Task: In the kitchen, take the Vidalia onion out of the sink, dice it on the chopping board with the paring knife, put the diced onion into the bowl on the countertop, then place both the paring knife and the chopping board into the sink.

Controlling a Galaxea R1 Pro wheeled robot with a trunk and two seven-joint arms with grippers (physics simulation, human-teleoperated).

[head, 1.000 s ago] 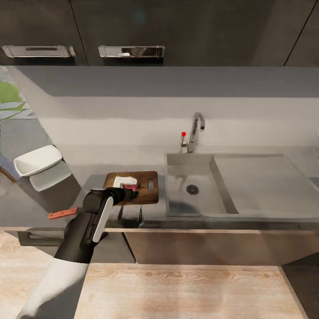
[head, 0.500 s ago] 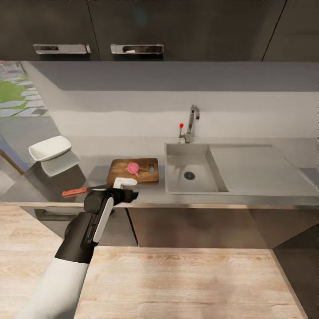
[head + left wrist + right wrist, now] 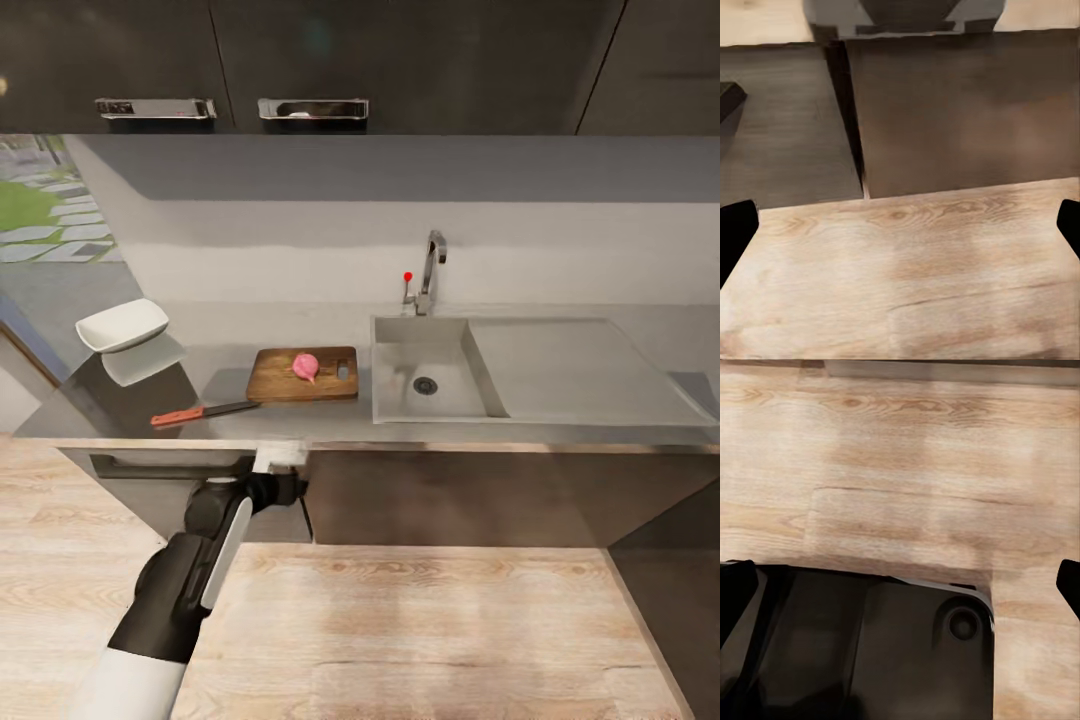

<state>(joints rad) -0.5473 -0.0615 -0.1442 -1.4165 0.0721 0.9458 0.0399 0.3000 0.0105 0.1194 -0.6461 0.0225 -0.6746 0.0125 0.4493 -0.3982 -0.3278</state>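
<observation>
The pink Vidalia onion (image 3: 305, 366) lies whole on the dark brown chopping board (image 3: 280, 385), left of the sink (image 3: 398, 392). Left of the board, the red-handled paring knife (image 3: 198, 412) lies flat on the grey countertop (image 3: 560, 428). The white bowl (image 3: 122, 324) stands at the counter's far left end. My left gripper (image 3: 284, 490) hangs below the counter's front edge, in front of the cabinets and away from the board. In the left wrist view the left gripper (image 3: 902, 225) is open over the wooden floor. The right gripper (image 3: 902, 585) is open above my black base.
A chrome tap (image 3: 432, 262) with a red-tipped lever (image 3: 407, 277) stands behind the basin, and the drainboard (image 3: 575, 365) lies to its right. Dark cabinet fronts (image 3: 450, 495) run under the counter. Wall cabinets (image 3: 400, 60) hang overhead. A wooden floor (image 3: 420, 640) stretches before the counter.
The view has pulled back from the counter, so the camera moved. My left gripper has left the space over the board and dropped below the counter's edge, uncovering the onion.
</observation>
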